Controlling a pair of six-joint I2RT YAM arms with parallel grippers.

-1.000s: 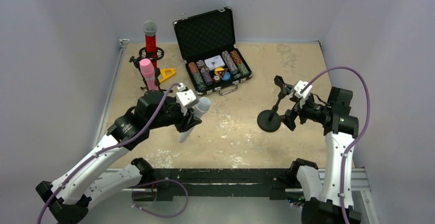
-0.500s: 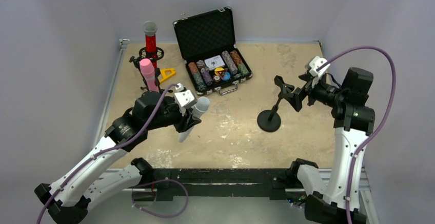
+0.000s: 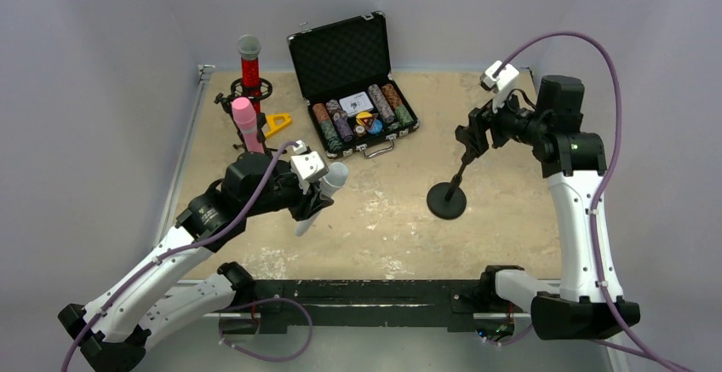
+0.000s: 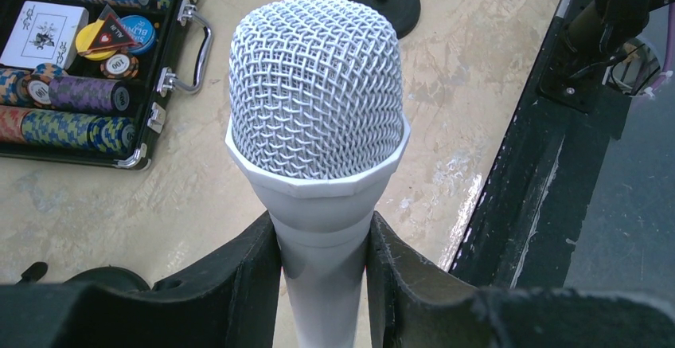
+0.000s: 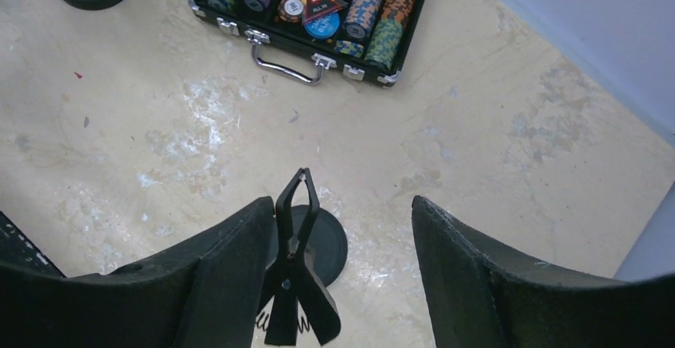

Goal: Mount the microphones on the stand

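The left gripper (image 4: pixel 322 244) is closed on the white microphone (image 4: pixel 317 101). Both black fingers (image 4: pixel 239 284) press the sides of its handle just under the collar, and the mesh head sticks out past the fingertips. From above, the microphone slants in the grip. Its head rises on the side away from the arm, and its tail end points down toward the table (image 3: pixel 511 108) on the near side.

Ahead of this gripper and off to one side lies the open poker chip case (image 4: pixel 87 61), with rows of chips inside and its handle facing the gripper. Straight ahead and farther out is the round base of the empty stand (image 3: pixel 447 200).

The pink microphone (image 3: pixel 245 123) stands upright in a holder just beyond the left arm's wrist. The red microphone (image 3: pixel 249 67) stands upright in another holder farther back. A yellow triangular piece (image 3: pixel 277 123) lies between the pink one and the case.

The right gripper (image 5: pixel 342 205) is spread wide and holds nothing. The stand's clip (image 5: pixel 296 276) sits in the gap between its fingers, close against one finger and well apart from the other. Whether the clip touches the near finger cannot be told. The stand's base rests on the table directly below the clip. The chip case lies well beyond the fingertips.
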